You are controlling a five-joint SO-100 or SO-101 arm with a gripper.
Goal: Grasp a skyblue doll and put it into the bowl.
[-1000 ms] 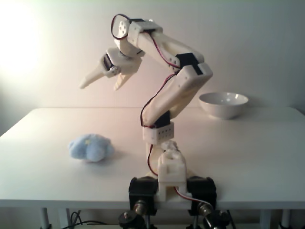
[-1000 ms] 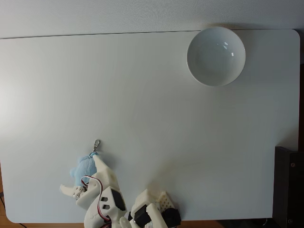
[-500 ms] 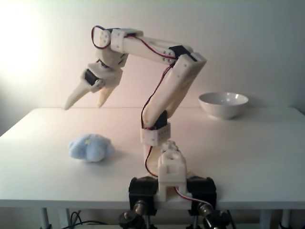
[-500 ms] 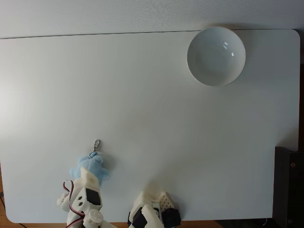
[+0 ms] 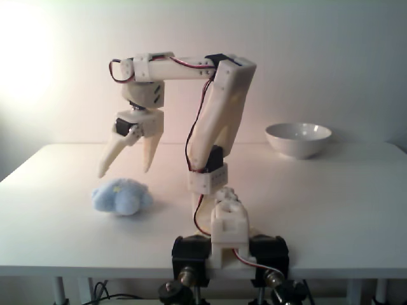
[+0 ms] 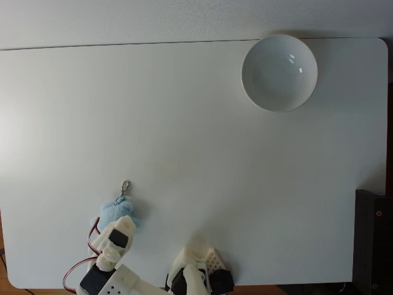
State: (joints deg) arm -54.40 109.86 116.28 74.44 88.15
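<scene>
doll: i see the skyblue doll (image 5: 121,196) lying on the white bench (image 5: 318,190), near the front left part in the fixed view from the side. from above, the doll (image 6: 112,209) is partly under my arm, and a small metal clip (image 6: 125,186) sticks out from it.

tool: my tool (image 5: 125,171) hangs just over the doll with its two fingers pointing down. the fingers are spread apart, and nothing is between them. from the side there is a small gap of air between the tips and the doll, so i think i am not touching it yet. from above, the tool (image 6: 116,235) covers the near part of the doll, so i cannot see the tips well there.

bowl: the bowl (image 5: 298,138) sits far back on the right in the side view. from above, the bowl (image 6: 279,72) is at the far right corner of the bench, and it has nothing in it. it is well apart from the doll.

done: i think only the lining up is done. the tool is over the doll and spread ready.

left: almost all of the job. i need to go down around the doll, squeeze it, lift it, carry it across the bench to the bowl, and let go.

watch out: the doll is soft and lumpy, so i think it could squish or slip if i pinch only the edge.
</scene>
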